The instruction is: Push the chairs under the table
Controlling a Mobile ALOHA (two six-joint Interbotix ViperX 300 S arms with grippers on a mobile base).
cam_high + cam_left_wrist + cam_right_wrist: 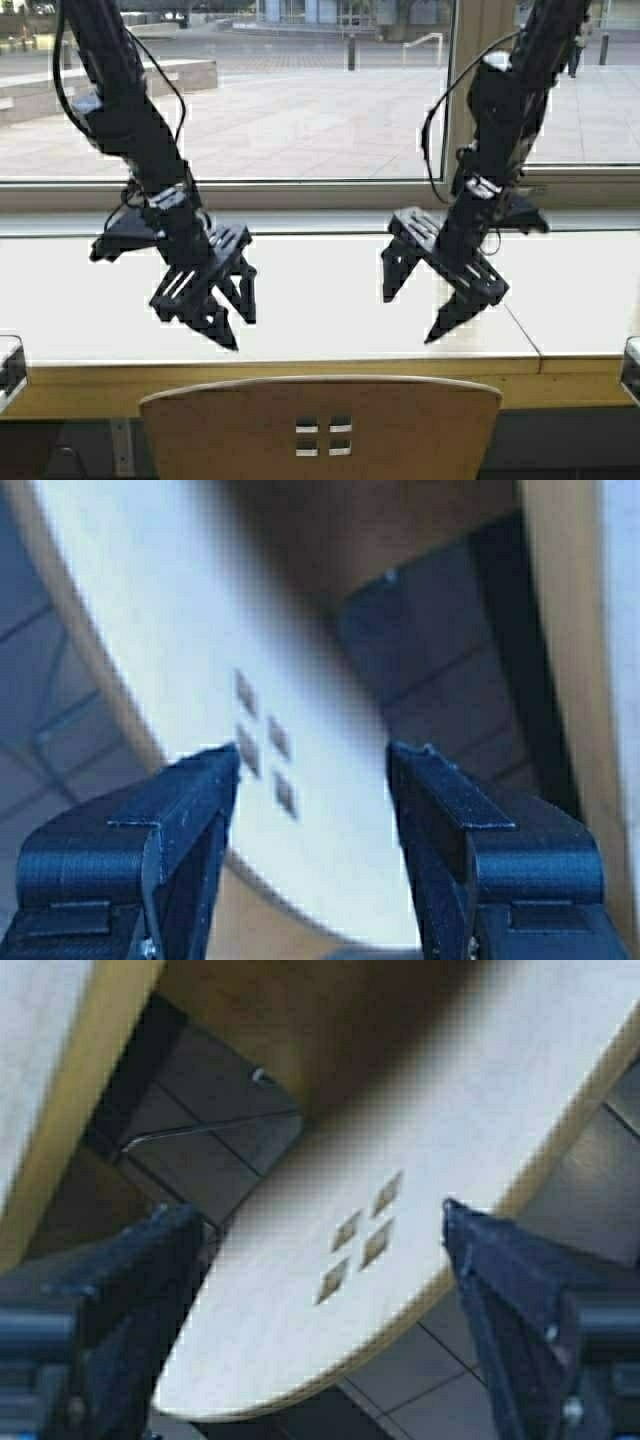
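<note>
One tan plywood chair stands at the bottom centre of the high view, its backrest with small square cut-outs close against the thick front edge of the pale table. Its seat is hidden below the top. Both grippers hang above the chair, clear of it. My left gripper is open over the left part of the chair. My right gripper is open over the right part of the chair. The chair back fills the left wrist view between the spread fingers, and the same chair back shows in the right wrist view.
A large window with its sill runs directly behind the table, with a paved square outside. A seam splits the table top at the right. Dark tiled floor lies under the chair. Dark objects sit at both table-edge corners.
</note>
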